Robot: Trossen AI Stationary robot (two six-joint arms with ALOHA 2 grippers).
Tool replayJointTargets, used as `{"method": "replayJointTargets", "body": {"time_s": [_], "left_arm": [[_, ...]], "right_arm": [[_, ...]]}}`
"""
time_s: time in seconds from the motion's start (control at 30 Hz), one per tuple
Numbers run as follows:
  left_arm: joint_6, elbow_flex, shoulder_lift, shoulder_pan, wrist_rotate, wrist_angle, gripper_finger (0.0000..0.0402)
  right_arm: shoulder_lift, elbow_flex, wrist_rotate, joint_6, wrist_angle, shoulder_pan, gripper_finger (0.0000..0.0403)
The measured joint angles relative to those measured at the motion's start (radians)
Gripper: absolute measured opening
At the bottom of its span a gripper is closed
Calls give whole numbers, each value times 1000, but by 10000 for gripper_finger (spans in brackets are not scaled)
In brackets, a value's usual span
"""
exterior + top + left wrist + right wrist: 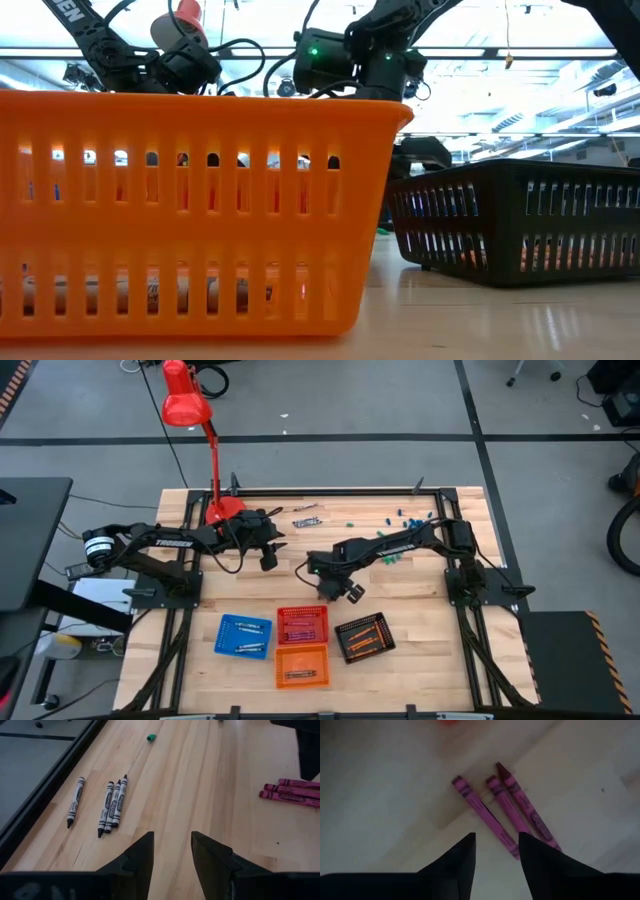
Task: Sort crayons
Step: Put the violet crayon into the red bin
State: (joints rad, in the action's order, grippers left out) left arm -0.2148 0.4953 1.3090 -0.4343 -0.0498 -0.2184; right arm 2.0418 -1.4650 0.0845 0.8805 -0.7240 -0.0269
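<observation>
The right gripper [496,851] hangs with its two fingers apart and nothing between them, just over three magenta crayons [510,805] lying side by side on the wooden table [580,765]. These sit in the middle of the right wrist view. The left gripper [172,851] is also spread and empty, with four grey crayons [111,802] at the left of its view. Crayons look light, thin and stiff, but they may roll or snap. I think it is best to pinch one across its middle.
</observation>
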Motion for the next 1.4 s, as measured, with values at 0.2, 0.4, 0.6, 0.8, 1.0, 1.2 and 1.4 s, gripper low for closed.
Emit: {"method": "replayJointTargets", "body": {"time_s": [0.2, 0.4, 0.6, 0.8, 1.0, 1.2, 1.4], "left_arm": [[1, 0, 0, 0, 0, 0, 141], [1, 0, 0, 0, 0, -1, 141], [1, 0, 0, 0, 0, 0, 141], [0, 0, 0, 0, 0, 1, 141], [0, 0, 0, 0, 0, 5, 141], [-9, 0, 0, 0, 0, 4, 141], [-9, 0, 0, 0, 0, 3, 141]], "right_arm": [[0, 58, 40, 6, 76, -2, 150], [-2, 106, 40, 11, 148, -2, 150], [-5, 122, 43, -31, 132, -8, 147], [-3, 123, 72, -139, 107, -24, 117], [-3, 124, 82, -198, 86, -29, 60], [-14, 125, 67, -249, 52, -29, 17], [-32, 88, 18, -300, -61, -29, 28]]}}
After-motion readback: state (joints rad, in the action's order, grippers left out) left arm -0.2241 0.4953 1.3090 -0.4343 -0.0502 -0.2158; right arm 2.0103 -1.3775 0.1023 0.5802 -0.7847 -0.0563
